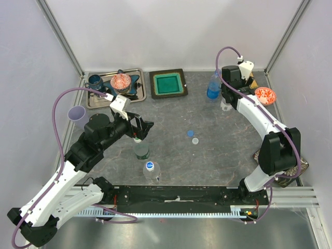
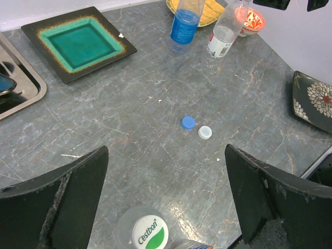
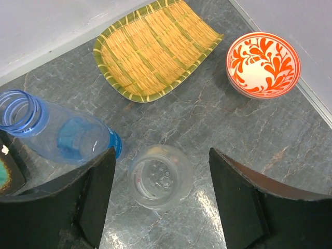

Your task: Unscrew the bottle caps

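Beyond 2 bottles (image 3: 67, 137) (image 3: 160, 176) sit a bowl (image 3: 263, 63) and seemingly wicker tray (image 3: 155, 49).

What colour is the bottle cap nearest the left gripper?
The cap is green and white; left wrist view.

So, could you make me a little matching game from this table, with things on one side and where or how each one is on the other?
Things: 1 blue cap; 2 green-and-white cap; 3 blue-tinted bottle; 4 lilac cup.
States: A screwed on the green-label bottle; B open, no cap on; C near the left edge of the table; D lying loose beside the pale cap.
Pairs: 1-D, 2-A, 3-B, 4-C.
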{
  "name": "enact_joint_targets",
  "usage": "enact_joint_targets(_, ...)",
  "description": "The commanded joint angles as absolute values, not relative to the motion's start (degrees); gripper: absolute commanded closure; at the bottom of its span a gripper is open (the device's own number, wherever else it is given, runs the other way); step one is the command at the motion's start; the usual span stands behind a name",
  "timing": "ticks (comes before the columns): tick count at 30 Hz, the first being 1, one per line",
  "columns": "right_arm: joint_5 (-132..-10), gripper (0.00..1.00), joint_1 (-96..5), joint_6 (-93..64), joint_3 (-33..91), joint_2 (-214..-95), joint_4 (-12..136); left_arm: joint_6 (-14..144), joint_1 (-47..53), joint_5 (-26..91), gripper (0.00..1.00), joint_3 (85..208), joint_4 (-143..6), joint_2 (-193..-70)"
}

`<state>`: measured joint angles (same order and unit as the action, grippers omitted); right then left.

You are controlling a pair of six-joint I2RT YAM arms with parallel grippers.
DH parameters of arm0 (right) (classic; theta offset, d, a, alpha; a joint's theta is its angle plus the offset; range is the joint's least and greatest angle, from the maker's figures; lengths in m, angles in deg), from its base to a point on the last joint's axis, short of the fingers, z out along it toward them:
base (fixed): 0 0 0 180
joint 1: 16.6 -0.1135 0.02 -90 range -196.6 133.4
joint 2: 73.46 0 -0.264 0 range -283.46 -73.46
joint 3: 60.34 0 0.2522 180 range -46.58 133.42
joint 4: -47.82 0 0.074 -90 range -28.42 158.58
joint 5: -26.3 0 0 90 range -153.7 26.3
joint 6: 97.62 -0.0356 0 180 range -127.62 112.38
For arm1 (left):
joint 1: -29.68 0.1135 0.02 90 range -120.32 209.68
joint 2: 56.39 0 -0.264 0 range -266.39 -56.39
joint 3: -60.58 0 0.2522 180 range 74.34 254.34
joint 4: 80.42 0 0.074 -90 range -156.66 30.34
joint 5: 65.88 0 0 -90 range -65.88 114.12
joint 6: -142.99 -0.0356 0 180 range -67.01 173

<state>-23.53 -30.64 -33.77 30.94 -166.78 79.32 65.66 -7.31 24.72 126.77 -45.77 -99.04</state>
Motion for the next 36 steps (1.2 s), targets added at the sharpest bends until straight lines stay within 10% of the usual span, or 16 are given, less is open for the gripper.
enact_joint_targets(1,-24.8,0.20,-31.0,-33.6,33.5,-163.4,78.7,67.0,-7.2,26.1,0.00,128.0,-47.3,-98.7)
enact_joint_targets(22,-37.7,0.11,-40.9,-31.6,42.5,-151.2,79.1,62.0,-7.2,16.1,0.01,134.7,-45.3,-98.2)
enact_joint_targets(29,-61.0,0.14,-54.3,-29.0,35.3,-149.1,76.9,65.3,-7.2,-2.7,0.01,139.9,-39.9,-100.1)
enact_joint_targets(36,-59.7,0.12,-71.2,-24.8,30.0,-149.7,75.5,74.1,-5.8,-7.4,0.01,141.1,-31.5,-103.1)
